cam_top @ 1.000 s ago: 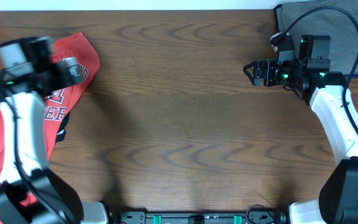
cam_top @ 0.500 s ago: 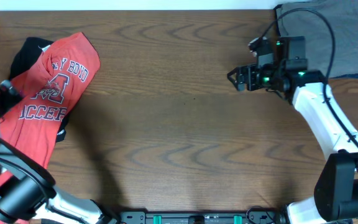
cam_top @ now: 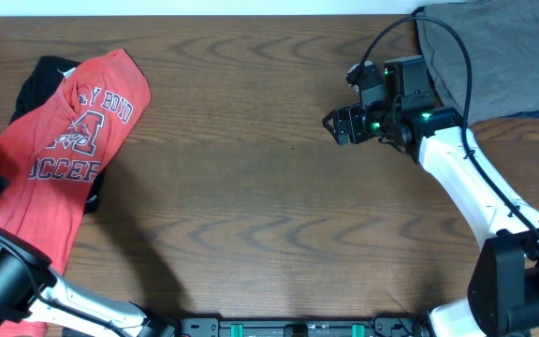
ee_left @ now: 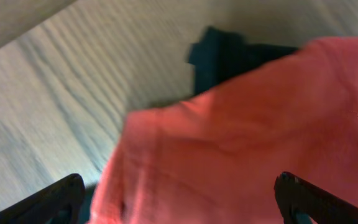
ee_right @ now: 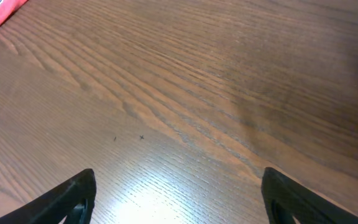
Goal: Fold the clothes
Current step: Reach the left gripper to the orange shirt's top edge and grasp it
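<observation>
The red-orange T-shirt (cam_top: 68, 140) lies along the left edge of the wooden table (cam_top: 251, 197), running from near the far-left corner down towards the near-left corner. It is spread loosely with its printed side up; the white emblem and part of the "SOCCER" lettering are readable. Its far end rests on top of a black garment (cam_top: 37, 75), which shows past the shirt's edge near the far-left corner and again as a small dark strip along the shirt's right side. In the left wrist view the shirt fills the lower right of the picture, with a corner of the black garment showing beyond it on the wood.

The left gripper (ee_left: 182, 198) hangs over the shirt at the left edge. Its fingers are spread wide apart, with nothing between them.

The right gripper (cam_top: 338, 124) is over bare wood right of the middle, towards the far edge and well apart from the shirt. Its fingers are also spread wide and it holds nothing. The right wrist view shows only wood grain beneath it, plus a sliver of red at the picture's top left corner.

A grey garment (cam_top: 494, 51) lies in the far-right corner, behind the right arm.
</observation>
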